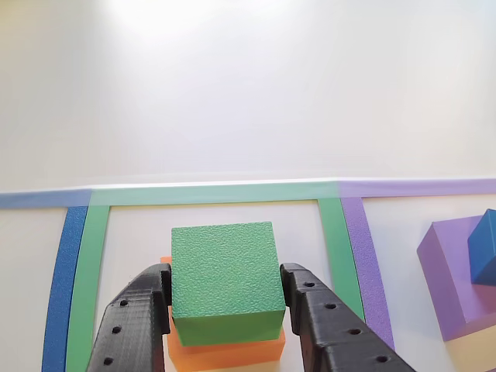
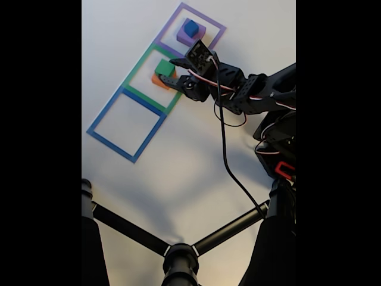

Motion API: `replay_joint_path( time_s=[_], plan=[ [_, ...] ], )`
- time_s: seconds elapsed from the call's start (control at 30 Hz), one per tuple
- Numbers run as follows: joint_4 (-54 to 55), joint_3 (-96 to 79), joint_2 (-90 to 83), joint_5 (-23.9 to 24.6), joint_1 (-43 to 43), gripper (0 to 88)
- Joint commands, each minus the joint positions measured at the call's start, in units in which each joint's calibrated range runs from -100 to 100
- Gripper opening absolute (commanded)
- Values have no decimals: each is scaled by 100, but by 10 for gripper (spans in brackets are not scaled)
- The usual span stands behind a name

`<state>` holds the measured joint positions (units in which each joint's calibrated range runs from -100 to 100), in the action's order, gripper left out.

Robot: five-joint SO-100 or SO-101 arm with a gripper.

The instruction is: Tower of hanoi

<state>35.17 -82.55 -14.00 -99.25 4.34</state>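
Note:
In the other view a green cube (image 1: 225,271) rests on a flatter orange block (image 1: 225,353) inside the green tape square (image 1: 332,232). My gripper (image 1: 225,287) straddles the green cube, and both black fingers press against its left and right faces. At the right edge a small blue cube (image 1: 484,248) sits on a larger purple block (image 1: 453,271). The fixed view has the gripper (image 2: 168,70) at the green cube (image 2: 165,67) over the orange block (image 2: 156,80), with the blue cube (image 2: 190,27) on the purple block (image 2: 184,39) in the purple tape square (image 2: 203,15).
A blue tape square (image 2: 110,145) lies bare on the white table beside the green one. The arm and its cable (image 2: 229,161) reach in from the right. A black tripod (image 2: 178,256) crosses the bottom of the fixed view.

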Motion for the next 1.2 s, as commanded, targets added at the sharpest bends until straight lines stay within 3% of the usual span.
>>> replay_joint_path(
  time_s=[0.0,0.6,0.73,1.07,1.17],
  plan=[
    [308,17,38,-75,-95,50],
    [494,281,470,-75,-42,59],
    [534,281,518,-75,-42,156],
    [486,335,374,-75,-103,252],
    [24,408,-51,-75,-164,263]
  ],
)
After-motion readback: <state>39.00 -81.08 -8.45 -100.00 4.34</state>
